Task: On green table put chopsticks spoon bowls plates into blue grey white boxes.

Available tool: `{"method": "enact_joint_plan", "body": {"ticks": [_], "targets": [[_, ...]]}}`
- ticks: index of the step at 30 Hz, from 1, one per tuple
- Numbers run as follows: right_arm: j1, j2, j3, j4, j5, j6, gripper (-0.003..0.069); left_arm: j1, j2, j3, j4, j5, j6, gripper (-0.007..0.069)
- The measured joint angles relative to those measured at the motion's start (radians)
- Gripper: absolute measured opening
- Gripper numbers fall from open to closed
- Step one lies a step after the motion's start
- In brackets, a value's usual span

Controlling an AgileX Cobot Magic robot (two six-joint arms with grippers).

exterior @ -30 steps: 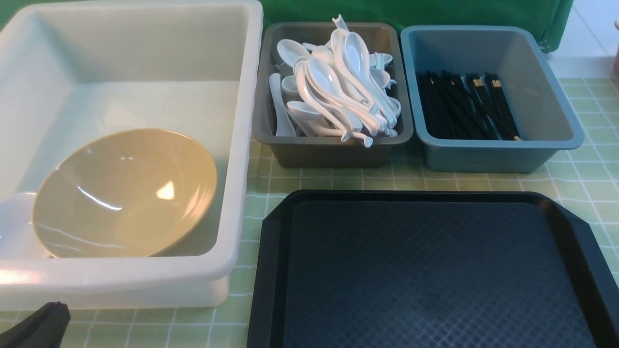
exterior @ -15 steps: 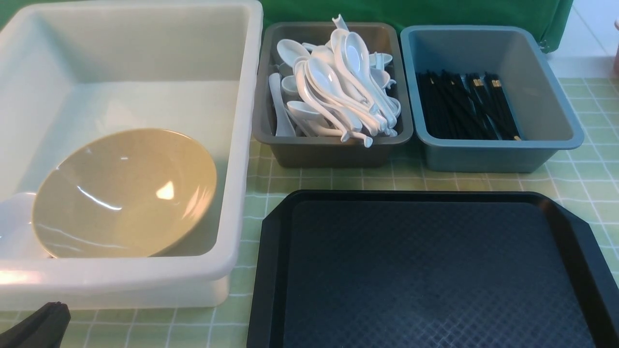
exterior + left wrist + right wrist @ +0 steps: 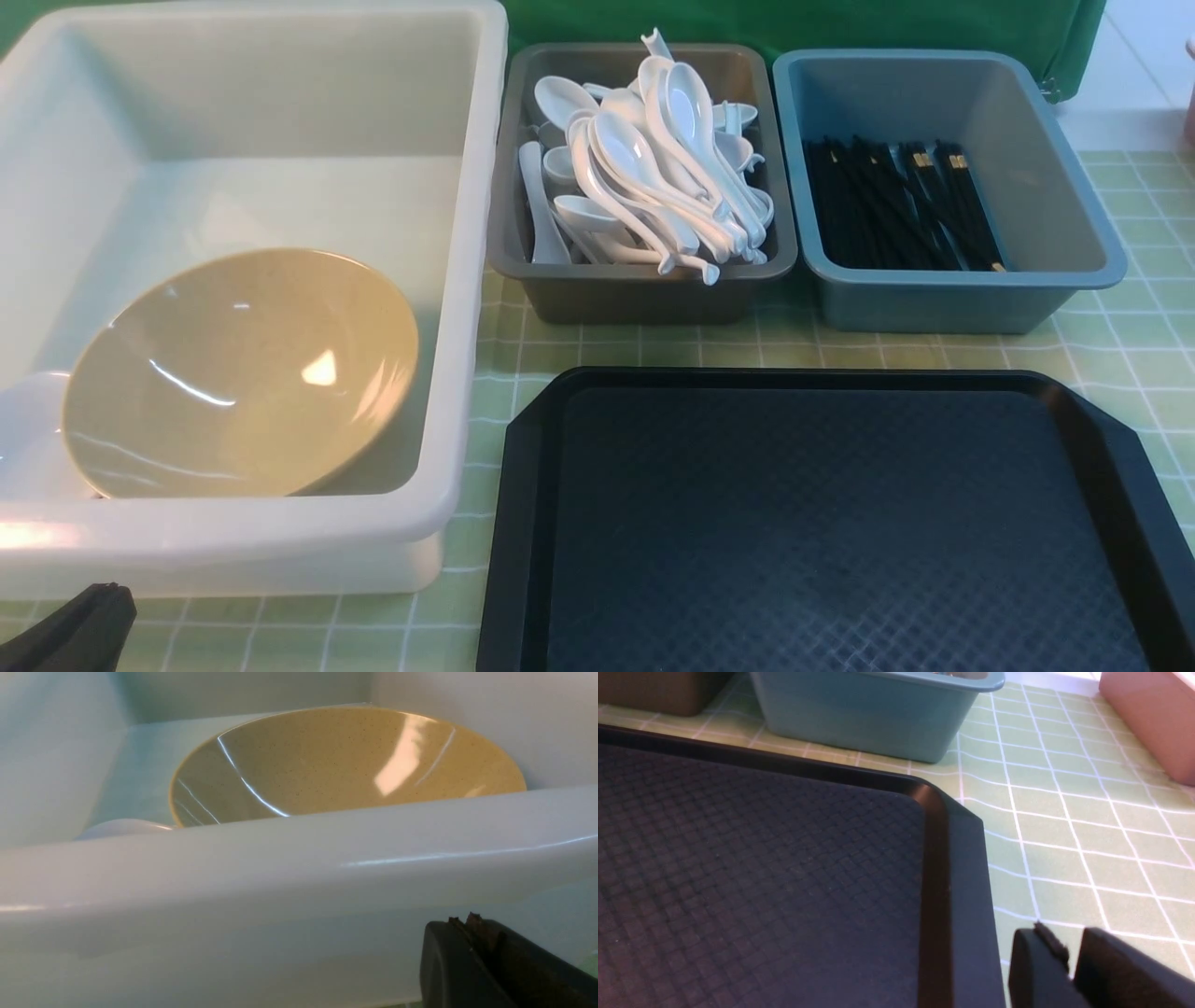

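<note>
Tableware seems fully sorted at this moment. The large round glossy tan bowl [image 3: 238, 373] lies tilted inside the very large milky white plastic tub [image 3: 467, 280], leaning toward its near wall, and a small glossy white dish [image 3: 28, 439] is partly hidden under the bowl at the tub's near left corner. The white Chinese soup spoons [image 3: 653, 173] are heaped in the smaller dark grey plastic tub [image 3: 644, 294], and the long black chopsticks [image 3: 901, 205] lie in the smaller blue plastic tub [image 3: 934, 303]. The flat black textured tray [image 3: 822, 532] carries nothing, and no loose item shows on the pale green checked bench [image 3: 1130, 355].

The left end effector [image 3: 472, 933] sits low, just outside the near wall of the white tub, with its jaws closed and empty. The right end effector [image 3: 1069, 956] rests beside the near right corner of the tray, over the bench; its jaws stand only slightly apart and hold nothing.

I judge that the work is finished or nearly so. The risk now is mainly a careless retreat. If the left arm rises too close, it can catch the tub's rim and shake the tilted bowl, which may slide onto the dish under it. The spoon heap stands above the grey rim, with one handle hanging over the near edge, so a bump may spill some spoons.
</note>
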Motion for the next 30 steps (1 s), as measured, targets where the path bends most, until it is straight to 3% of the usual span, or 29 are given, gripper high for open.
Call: {"method": "enact_joint_plan", "body": {"ticks": [30], "targets": [[0.0, 0.0, 0.0, 0.0, 0.0, 0.002, 0.0167, 0.0, 0.0, 0.0, 0.0, 0.0, 0.0, -0.0001]]}}
